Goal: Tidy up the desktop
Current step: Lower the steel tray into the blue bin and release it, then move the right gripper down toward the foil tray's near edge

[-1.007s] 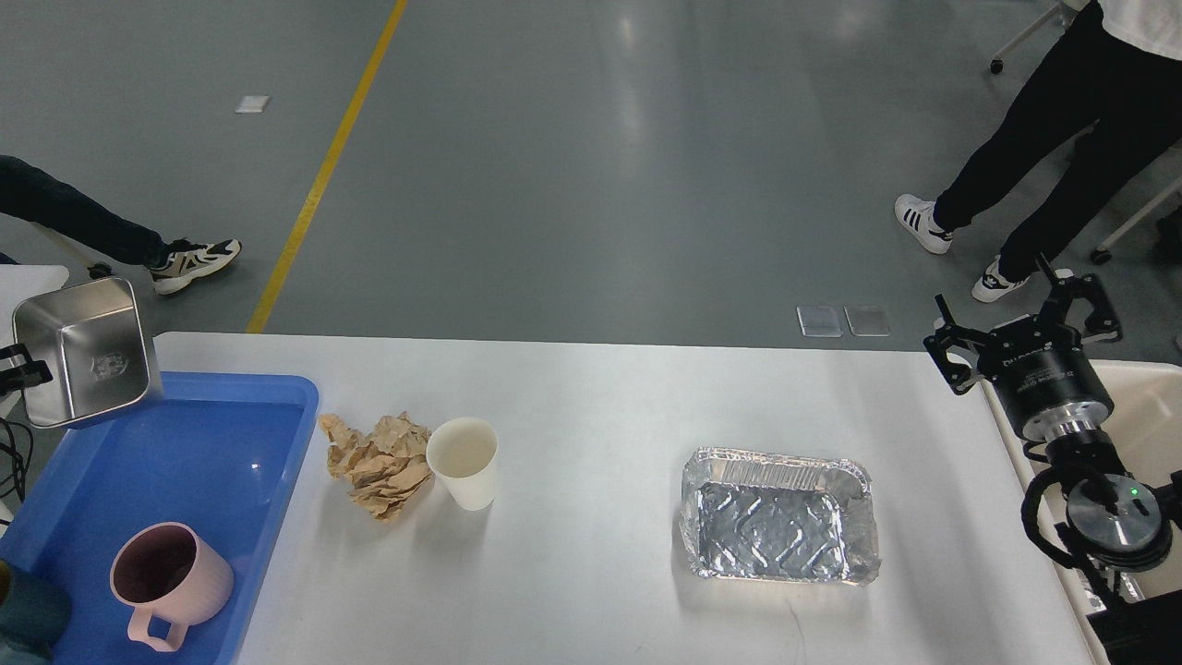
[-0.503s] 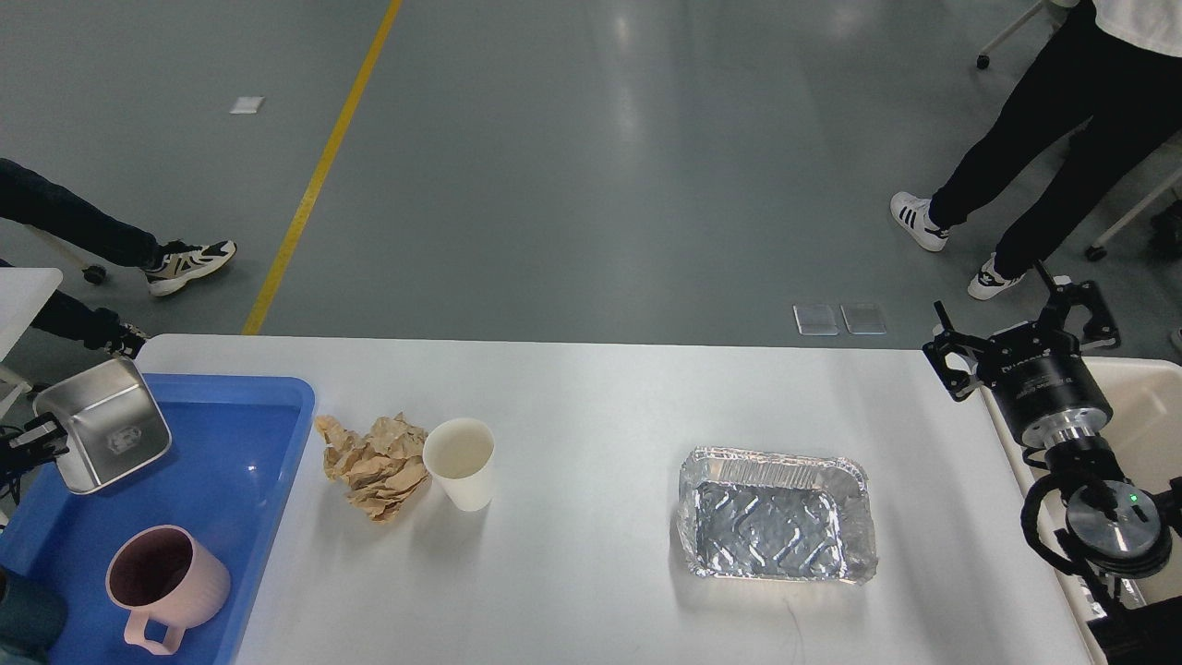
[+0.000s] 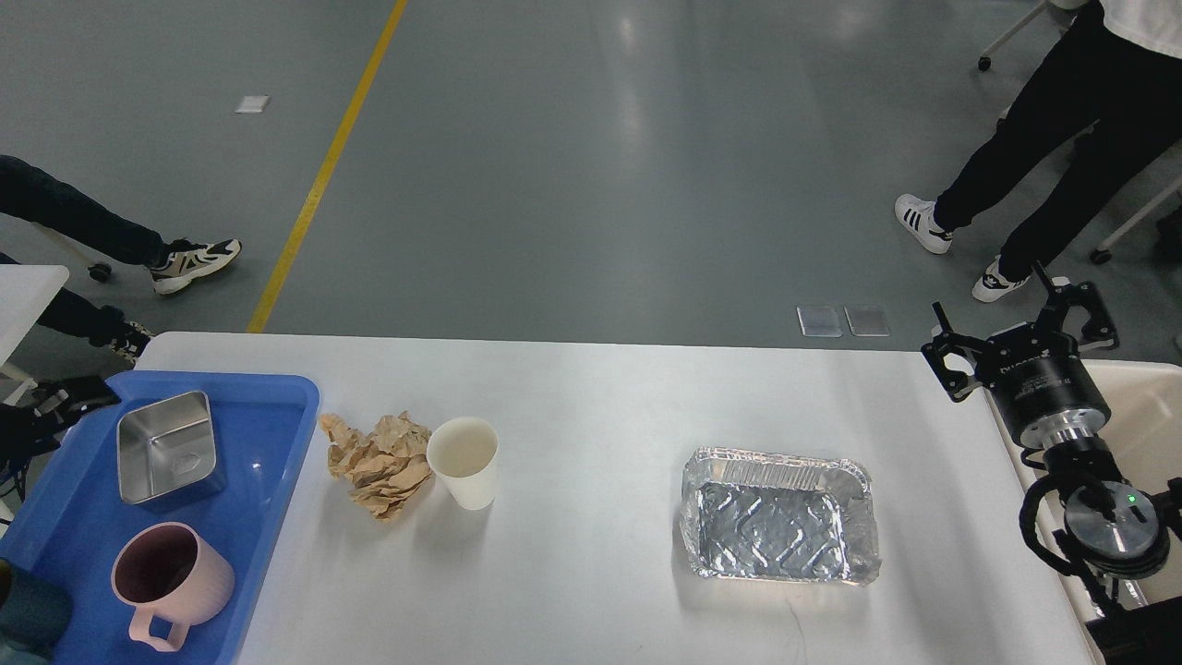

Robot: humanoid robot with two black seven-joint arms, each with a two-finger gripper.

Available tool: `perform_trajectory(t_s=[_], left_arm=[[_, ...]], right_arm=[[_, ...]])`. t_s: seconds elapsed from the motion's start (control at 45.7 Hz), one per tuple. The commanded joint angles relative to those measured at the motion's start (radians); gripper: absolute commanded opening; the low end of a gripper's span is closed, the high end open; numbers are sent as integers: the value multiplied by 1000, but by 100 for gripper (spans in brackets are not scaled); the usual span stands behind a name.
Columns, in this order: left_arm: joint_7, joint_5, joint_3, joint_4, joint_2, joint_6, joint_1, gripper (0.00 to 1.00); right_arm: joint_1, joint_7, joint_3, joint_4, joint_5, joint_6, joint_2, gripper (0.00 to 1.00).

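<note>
Big smooth white desk (image 3: 591, 406) fills the middle, still cluttered: crumpled brown paper wad (image 3: 377, 462) and white paper cup (image 3: 464, 461) at 9 o'clock, both light, crushable, so pinch gently. Right hand (image 3: 1020, 342) at 3 o'clock, spread, empty. Left hand (image 3: 65, 399): empty; can't tell whether it's open.

You're in an industrial lab hall: glossy grey floor (image 3: 591, 166) beyond the desktop (image 3: 591, 443), yellow lane line (image 3: 323, 171) at its far left, bystanders' legs (image 3: 1043, 148) far right.
</note>
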Motion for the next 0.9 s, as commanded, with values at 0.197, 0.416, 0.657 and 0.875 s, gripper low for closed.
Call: perform_trajectory(t_s=[0.197,0.416,0.657,0.875], left_arm=[[-27,-592,-62,-70,-59,43,-141,97],[-30,-884,-268,-308,-171,240,-17,97],[-31,-916,-572,-498,-376,257,242,97],[-30,-923,-822,-503,-556,108,395,97]], right_arm=[[2,0,0,2,-9,-2,-6,100],[3,-2,-18,2,-104,-9,-9,100],[12,0,-90,8,-448,1,-80,100],[31,2,-97,32,-773,3,-245,100]])
